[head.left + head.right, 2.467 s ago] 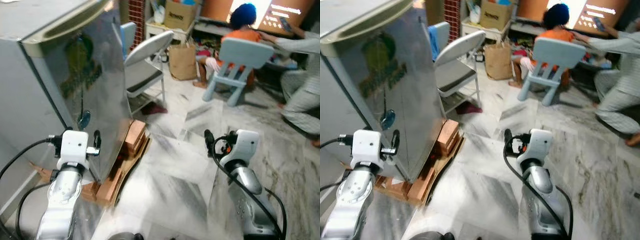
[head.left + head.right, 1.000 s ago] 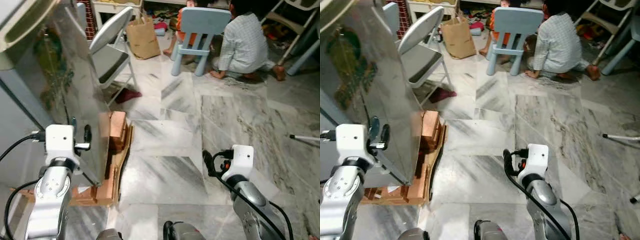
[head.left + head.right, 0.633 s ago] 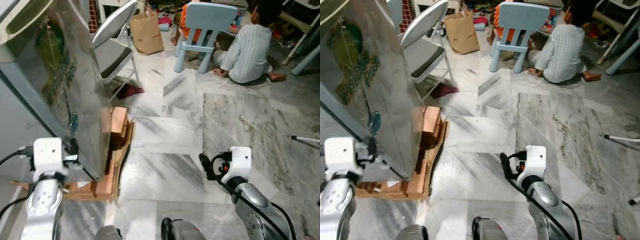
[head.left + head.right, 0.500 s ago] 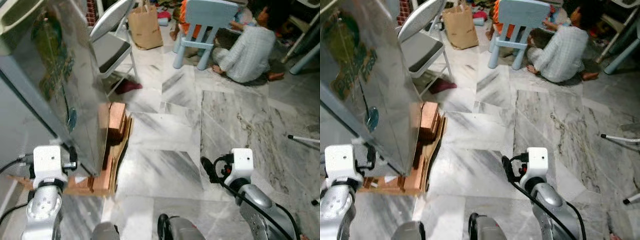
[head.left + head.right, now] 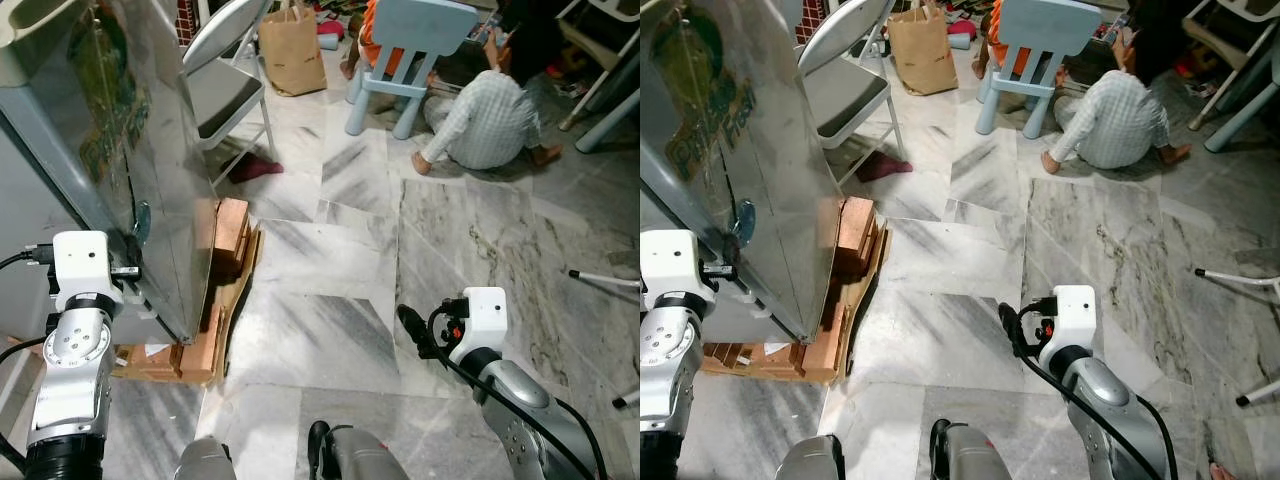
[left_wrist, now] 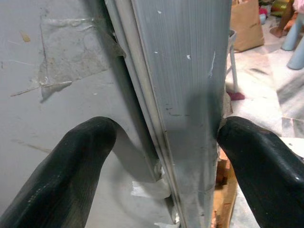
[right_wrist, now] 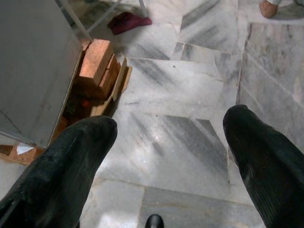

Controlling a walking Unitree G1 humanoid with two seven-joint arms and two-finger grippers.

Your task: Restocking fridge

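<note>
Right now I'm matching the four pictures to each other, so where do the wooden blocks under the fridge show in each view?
Left eye view: wooden blocks at the fridge's foot, left of centre.
Right eye view: blocks again left of centre.
Left wrist view: a sliver beside the fridge's edge.
Right wrist view: blocks against the fridge wall.
Shared landmark: the red cloth just beyond them.
</note>
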